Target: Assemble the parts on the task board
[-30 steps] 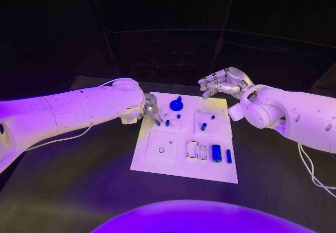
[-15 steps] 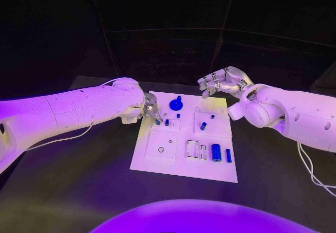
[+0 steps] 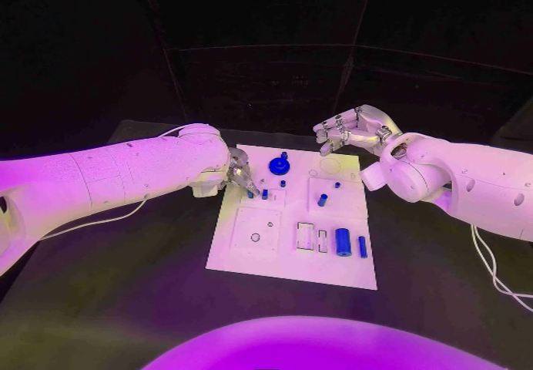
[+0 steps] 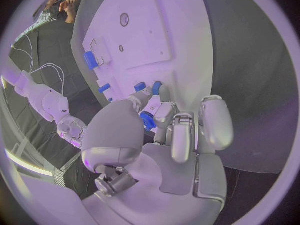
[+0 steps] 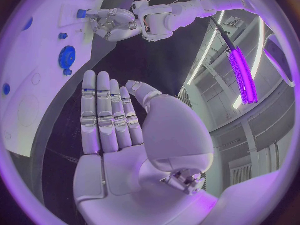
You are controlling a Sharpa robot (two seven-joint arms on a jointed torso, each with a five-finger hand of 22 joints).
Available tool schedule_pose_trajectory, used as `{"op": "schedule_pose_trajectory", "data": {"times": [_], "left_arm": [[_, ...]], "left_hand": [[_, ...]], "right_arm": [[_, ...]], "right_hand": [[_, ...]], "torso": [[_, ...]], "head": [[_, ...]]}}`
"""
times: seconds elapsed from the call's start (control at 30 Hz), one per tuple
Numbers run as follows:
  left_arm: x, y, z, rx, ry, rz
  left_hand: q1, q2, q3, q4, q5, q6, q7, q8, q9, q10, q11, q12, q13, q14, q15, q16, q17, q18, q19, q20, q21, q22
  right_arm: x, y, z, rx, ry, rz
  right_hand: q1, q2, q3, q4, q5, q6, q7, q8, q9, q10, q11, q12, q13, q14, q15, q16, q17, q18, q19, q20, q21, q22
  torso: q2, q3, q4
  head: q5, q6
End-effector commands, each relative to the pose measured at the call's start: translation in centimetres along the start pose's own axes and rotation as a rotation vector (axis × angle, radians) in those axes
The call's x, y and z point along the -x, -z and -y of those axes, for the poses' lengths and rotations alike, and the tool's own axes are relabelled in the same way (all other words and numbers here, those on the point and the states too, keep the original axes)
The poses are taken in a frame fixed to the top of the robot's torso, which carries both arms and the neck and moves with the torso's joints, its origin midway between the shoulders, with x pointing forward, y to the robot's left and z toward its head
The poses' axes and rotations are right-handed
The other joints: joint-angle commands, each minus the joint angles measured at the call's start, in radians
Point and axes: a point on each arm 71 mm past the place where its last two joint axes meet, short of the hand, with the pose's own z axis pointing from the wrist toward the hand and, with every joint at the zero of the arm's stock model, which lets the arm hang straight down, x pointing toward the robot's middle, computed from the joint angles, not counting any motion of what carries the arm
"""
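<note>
Black table (image 3: 133,293) | task board (image 3: 291,266) | left hand (image 3: 239,176) pinching blue part (image 4: 147,120) | right hand (image 3: 350,127) empty, fingers extended beyond board's far edge

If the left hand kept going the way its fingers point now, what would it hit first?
Probably the small blue part near the task board left edge: the left hand points its fingertips down onto it, and the wrist view shows a blue piece right at them. Whether they already touch it is unclear.

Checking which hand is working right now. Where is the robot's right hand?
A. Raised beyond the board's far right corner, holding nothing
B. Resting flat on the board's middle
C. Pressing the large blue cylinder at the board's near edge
A: the right hand hangs with straight fingers past the task board's far corner, nothing in it.
</note>
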Motion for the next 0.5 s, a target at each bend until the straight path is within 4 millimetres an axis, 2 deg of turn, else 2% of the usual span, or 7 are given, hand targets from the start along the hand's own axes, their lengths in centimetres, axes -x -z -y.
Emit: {"op": "schedule_pose_trajectory", "data": {"times": [0.03, 0.23, 0.27, 0.37, 0.5], "left_arm": [[-0.24, -0.06, -0.15, 0.019, -0.006, -0.013], [-0.10, -0.12, -0.25, 0.023, 0.001, -0.003], [-0.08, -0.12, -0.27, 0.025, 0.001, -0.001], [-0.01, -0.14, -0.31, 0.027, 0.006, 0.006], [0.11, -0.15, -0.37, 0.029, 0.015, 0.020]], "left_hand": [[-0.011, 0.001, -0.008, 0.003, 0.001, 0.008, 0.001, 0.006, 0.001, 0.007, 0.003, 0.004, 0.001, 0.106, -0.009, 0.007, 0.263, -0.006, 0.006, -0.005, 0.006, 0.024], [-0.038, -0.006, -0.032, 0.021, 0.001, 0.012, 0.003, 0.005, 0.003, 0.007, 0.004, 0.004, 0.001, 0.106, -0.009, 0.007, 0.263, -0.006, 0.006, -0.006, 0.004, 0.024], [-0.060, -0.015, -0.053, 0.035, 0.000, 0.014, 0.005, 0.006, 0.005, 0.007, 0.006, 0.004, 0.001, 0.106, -0.007, 0.007, 0.263, -0.006, 0.006, -0.005, 0.003, 0.024], [-0.087, -0.022, -0.092, 0.054, 0.001, 0.015, 0.006, 0.006, 0.008, 0.005, 0.007, 0.004, -0.002, 0.106, -0.006, 0.007, 0.263, -0.006, 0.007, -0.005, 0.004, 0.025], [-0.097, -0.020, -0.131, 0.069, 0.001, 0.011, 0.006, 0.006, 0.013, -0.002, 0.007, 0.000, -0.010, 0.106, -0.006, 0.007, 0.263, -0.006, 0.008, -0.004, 0.005, 0.027]], "right_arm": [[-0.07, -0.05, -0.18, 0.009, -0.002, -0.009], [-0.07, -0.04, -0.18, 0.009, -0.002, -0.009], [-0.07, -0.04, -0.18, 0.009, -0.002, -0.009], [-0.06, -0.04, -0.18, 0.008, -0.002, -0.008], [-0.05, -0.03, -0.17, 0.008, -0.002, -0.008]], "right_hand": [[0.008, -0.001, 0.006, 0.000, 0.002, -0.006, 0.000, -0.006, 0.000, -0.006, 0.006, -0.001, -0.002, 0.000, 0.005, -0.005, -0.002, 0.011, 0.006, 0.000, -0.006, -0.003], [0.008, -0.001, 0.006, 0.000, 0.002, -0.006, 0.000, -0.006, 0.000, -0.006, 0.006, -0.001, -0.002, 0.000, 0.005, -0.005, -0.002, 0.011, 0.006, 0.000, -0.006, -0.003], [0.008, -0.001, 0.006, 0.000, 0.002, -0.006, 0.000, -0.006, 0.000, -0.006, 0.006, -0.001, -0.002, 0.000, 0.005, -0.005, -0.002, 0.011, 0.006, 0.000, -0.006, -0.003], [0.008, -0.001, 0.006, 0.000, 0.002, -0.006, 0.000, -0.006, 0.000, -0.006, 0.006, -0.001, -0.002, 0.000, 0.005, -0.005, -0.002, 0.011, 0.006, 0.000, -0.006, -0.003], [0.008, -0.001, 0.006, 0.000, 0.002, -0.006, 0.000, -0.006, 0.000, -0.006, 0.006, -0.001, -0.002, 0.000, 0.005, -0.005, -0.002, 0.011, 0.006, 0.000, -0.006, -0.003]], "torso": [[0.000, -0.0004, -0.0005], [0.000, 0.0000, -0.0002], [0.000, 0.0002, -0.0002], [0.000, 0.0001, -0.0006], [0.000, -0.0003, -0.0010]], "head": [[0.000, 0.001], [0.000, 0.001], [0.000, 0.001], [0.000, 0.001], [0.000, 0.002]]}}
